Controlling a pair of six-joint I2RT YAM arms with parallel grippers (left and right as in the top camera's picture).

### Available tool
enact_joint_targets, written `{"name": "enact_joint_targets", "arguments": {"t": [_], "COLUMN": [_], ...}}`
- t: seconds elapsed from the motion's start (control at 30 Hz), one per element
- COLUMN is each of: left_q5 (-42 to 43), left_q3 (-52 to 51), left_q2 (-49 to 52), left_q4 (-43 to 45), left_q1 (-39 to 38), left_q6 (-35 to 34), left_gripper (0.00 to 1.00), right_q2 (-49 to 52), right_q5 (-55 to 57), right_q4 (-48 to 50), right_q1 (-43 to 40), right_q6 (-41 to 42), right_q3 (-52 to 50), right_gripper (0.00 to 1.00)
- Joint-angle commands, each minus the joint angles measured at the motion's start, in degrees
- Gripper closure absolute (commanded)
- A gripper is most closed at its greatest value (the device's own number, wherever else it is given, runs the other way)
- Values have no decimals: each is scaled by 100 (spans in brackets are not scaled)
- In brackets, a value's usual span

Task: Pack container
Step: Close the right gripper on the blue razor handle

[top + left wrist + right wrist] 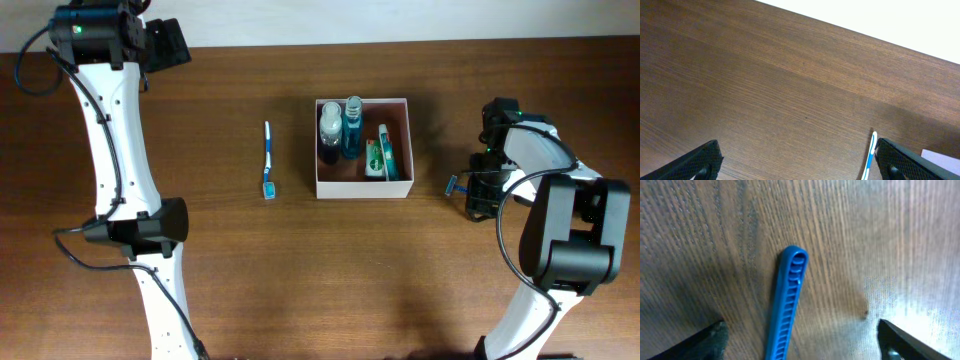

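Note:
The container (362,187) is a white-walled square box at the table's middle, holding two bottles (340,125) and a green toothpaste tube (377,155). A blue and white toothbrush (268,160) lies left of it and shows in the left wrist view (870,157). A blue razor (453,186) lies right of the container. Its ribbed blue handle (787,305) lies on the table between the open fingers of my right gripper (800,342), which is low over it. My left gripper (797,162) is open and empty, high at the far left.
The brown wooden table (300,270) meets a white wall along its far edge (865,35). My left arm (130,200) stretches along the table's left side.

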Motion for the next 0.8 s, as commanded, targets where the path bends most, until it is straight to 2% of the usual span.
{"name": "enact_joint_targets", "arguments": {"t": [0.0,0.2,0.47,0.63,0.77], "left_q5": [17,20,20,20,17], "left_q3": [-9,-9,-9,-9,-9], "left_q2": [-181,-181,-181,-181,-181], "left_q4": [-7,-7,-7,-7,-7], "left_q1": [24,24,24,24,24], "left_q6": [-59,-59,-59,-59,-59], "left_gripper": [1,1,1,1,1], "right_q2": [144,144,144,144,144], "right_q5": [208,260,260,260,260], "right_q4": [0,0,225,372,435], "right_q1": [52,52,52,52,52], "right_q6": [59,59,57,59,59], "right_q3": [-87,-87,-87,-87,-87], "right_gripper": [16,23,44,43,36]}}
